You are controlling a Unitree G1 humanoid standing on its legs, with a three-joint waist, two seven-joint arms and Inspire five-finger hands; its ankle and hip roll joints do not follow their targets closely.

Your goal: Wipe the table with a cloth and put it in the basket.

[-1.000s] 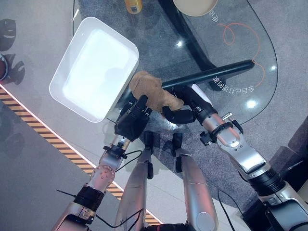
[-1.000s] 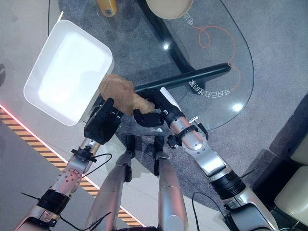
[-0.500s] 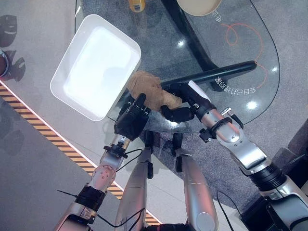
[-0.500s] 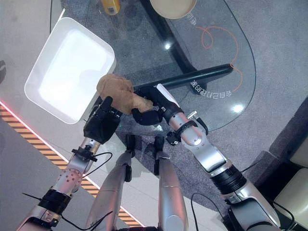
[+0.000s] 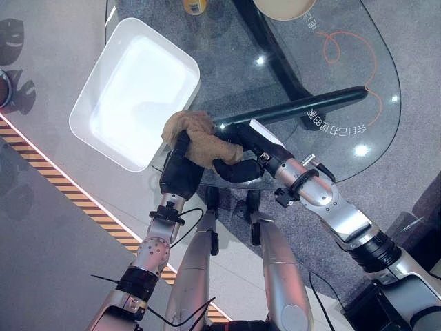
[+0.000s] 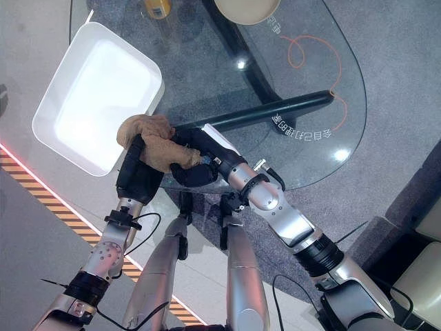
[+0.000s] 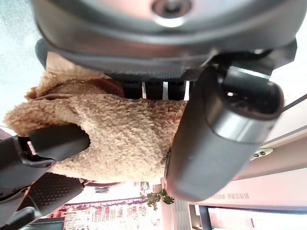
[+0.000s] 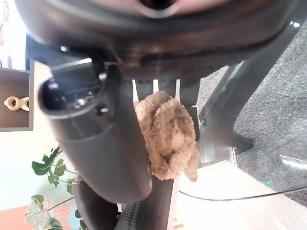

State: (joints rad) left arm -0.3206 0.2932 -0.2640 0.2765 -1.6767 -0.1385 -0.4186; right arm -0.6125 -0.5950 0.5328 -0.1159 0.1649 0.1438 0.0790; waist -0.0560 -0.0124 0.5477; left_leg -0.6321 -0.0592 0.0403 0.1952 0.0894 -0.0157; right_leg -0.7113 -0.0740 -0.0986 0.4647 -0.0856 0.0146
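Note:
A tan fleecy cloth [image 5: 196, 134] is bunched at the glass table's [image 5: 324, 62] near edge, right beside the white basket's [image 5: 131, 89] near corner. My right hand [image 5: 241, 169] reaches in from the right and is shut on the cloth; in the right wrist view the cloth [image 8: 168, 134] sits pinched between thumb and fingers. My left hand [image 5: 178, 176] comes up from below, and its thumb and fingers are closing on the cloth. In the left wrist view the cloth [image 7: 120, 139] lies against the palm beside the thumb [image 7: 216, 139].
A black bar [image 5: 296, 110] of the table's base runs under the glass behind my right hand. An orange bottle [image 5: 193, 5] and a tan bowl [image 5: 282, 7] stand at the far edge. Striped tape [image 5: 83, 200] crosses the floor on the left.
My right hand has carried the cloth to the left, toward the basket's corner. My left hand has turned and shifted a little, and is now closing on the cloth.

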